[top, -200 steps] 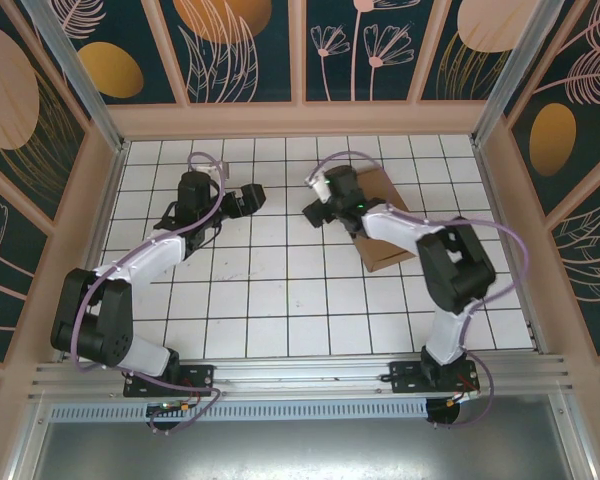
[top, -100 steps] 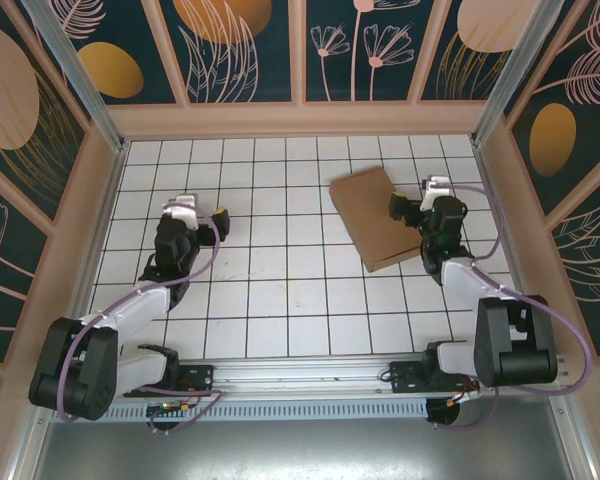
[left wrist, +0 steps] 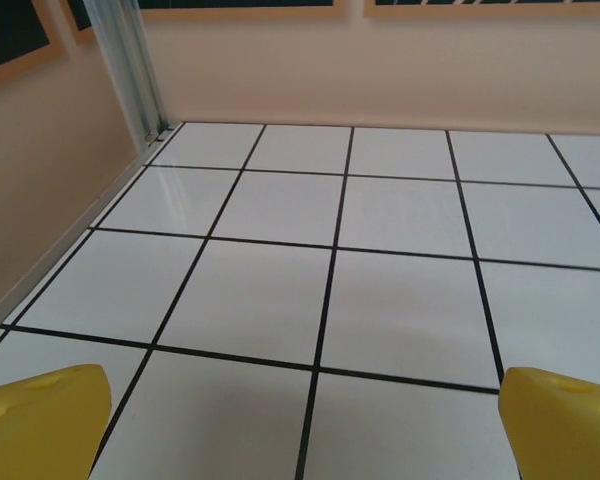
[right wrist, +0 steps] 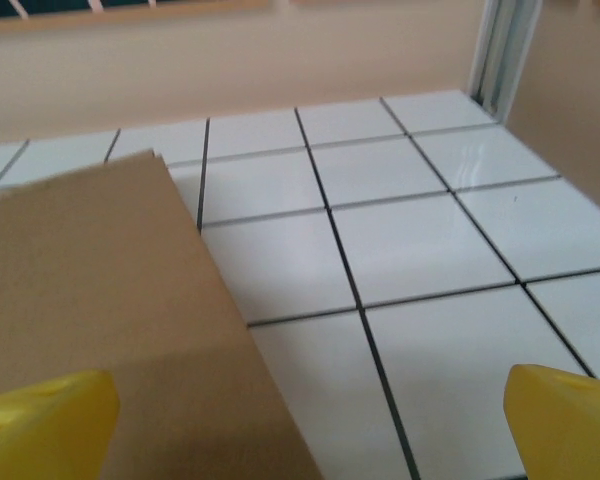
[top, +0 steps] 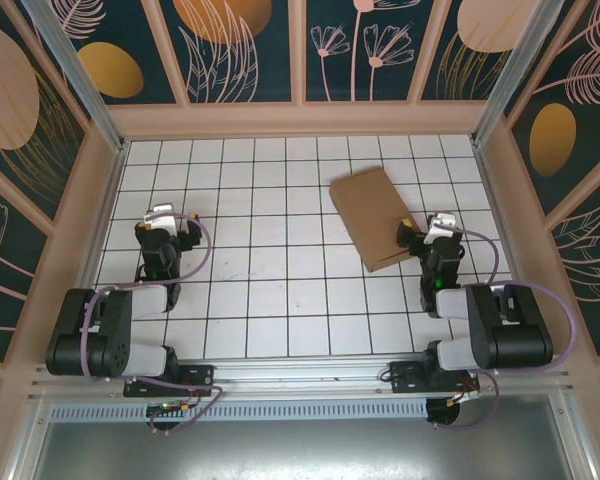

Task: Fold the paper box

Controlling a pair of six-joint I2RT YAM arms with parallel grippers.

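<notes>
The right gripper [right wrist: 305, 425] stands with its jaws spread wide and nothing clamped between them; its two yellow fingers [right wrist: 45, 420] sit far apart at the lower corners of the wrist view. The box [top: 370, 215] lies flat on the table [top: 280, 290] just ahead of this gripper and to its left, a plain brown slab turned askew to the grid of black lines. From the wrist, the box's near right part reaches in front of the left finger, and its long right edge runs away ahead and leftward, so the gap between the fingers takes in a strip of cardboard on the left and bare white tile on the right. From above, the gripper's tip comes right up to the box's right edge close to the near corner; whether it touches the cardboard I cannot tell. The left gripper [left wrist: 302, 425] is likewise spread wide and holds nothing, low over bare tiles, with the box well apart to its right. Ahead of it and to its left stands the beige wall [left wrist: 380, 60], with a metal post [left wrist: 130, 60] in the corner.
</notes>
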